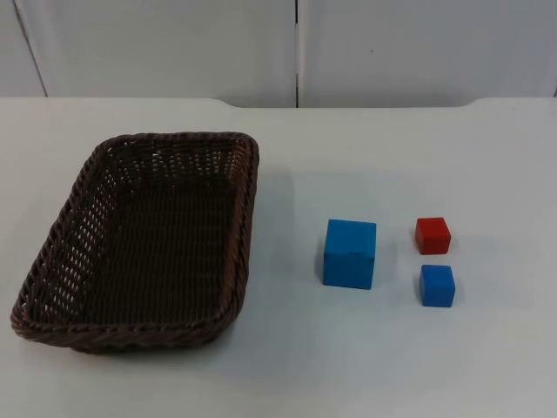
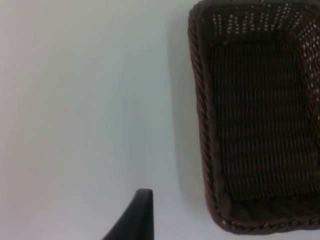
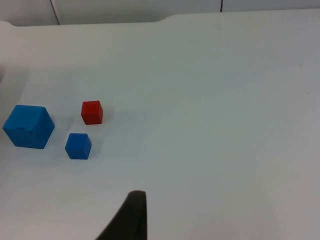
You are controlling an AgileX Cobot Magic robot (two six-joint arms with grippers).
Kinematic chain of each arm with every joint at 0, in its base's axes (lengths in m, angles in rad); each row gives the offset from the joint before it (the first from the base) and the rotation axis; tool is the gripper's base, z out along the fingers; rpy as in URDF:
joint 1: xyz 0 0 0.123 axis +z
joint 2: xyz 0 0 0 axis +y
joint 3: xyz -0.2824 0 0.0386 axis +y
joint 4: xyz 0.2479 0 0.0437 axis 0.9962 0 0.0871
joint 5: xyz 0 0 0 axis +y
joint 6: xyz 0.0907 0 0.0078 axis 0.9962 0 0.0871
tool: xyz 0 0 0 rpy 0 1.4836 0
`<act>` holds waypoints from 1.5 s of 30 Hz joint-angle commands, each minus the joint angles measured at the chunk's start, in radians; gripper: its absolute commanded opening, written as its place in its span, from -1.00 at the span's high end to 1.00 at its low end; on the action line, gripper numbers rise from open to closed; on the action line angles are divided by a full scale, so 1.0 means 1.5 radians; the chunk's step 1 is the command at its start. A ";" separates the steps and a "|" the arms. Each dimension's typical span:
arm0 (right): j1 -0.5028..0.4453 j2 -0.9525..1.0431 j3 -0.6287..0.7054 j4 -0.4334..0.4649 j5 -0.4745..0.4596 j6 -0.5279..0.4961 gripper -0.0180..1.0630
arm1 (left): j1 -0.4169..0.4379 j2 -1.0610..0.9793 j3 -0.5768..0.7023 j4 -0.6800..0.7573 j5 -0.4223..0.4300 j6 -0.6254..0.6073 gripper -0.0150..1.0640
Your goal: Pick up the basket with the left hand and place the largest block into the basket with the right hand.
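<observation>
You are at the very start here: as far as the pictures show, nothing has been picked up and nothing placed. The basket, dark brown wicker and empty, sits flat on the white table in the left half of the top view, its long side running away from the camera. The largest block, a blue cube, stands right of the picture's centre, well apart from the basket's right rim. Further right are two smaller cubes (neither is your target): the red block above and the small blue block just below it, close together but not touching. The left wrist view has the basket's rim and woven floor, with a black fingertip of the left gripper over bare table beside it, clear of the wicker. The right wrist view looks across the table at all three cubes, and the right gripper's fingertip is well apart from them. You cannot tell from one fingertip apiece whether either tool is wide or narrow; what is plain is that neither holds anything. Both steps are left: the basket is yet to be lifted by the left gripper, and the big blue cube is yet to go in.
</observation>
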 commanded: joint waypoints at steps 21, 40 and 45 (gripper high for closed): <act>-0.003 0.000 0.002 0.001 -0.007 -0.007 -0.98 | 0.000 0.295 -0.061 -0.163 -0.064 0.166 -0.97; -0.003 0.000 0.002 0.001 -0.007 -0.007 -0.98 | 0.000 0.572 -0.208 -0.177 -0.037 0.218 -0.97; -0.003 0.000 0.002 0.001 -0.007 -0.007 -0.98 | 0.000 0.627 -0.219 -0.199 -0.066 0.238 -0.97</act>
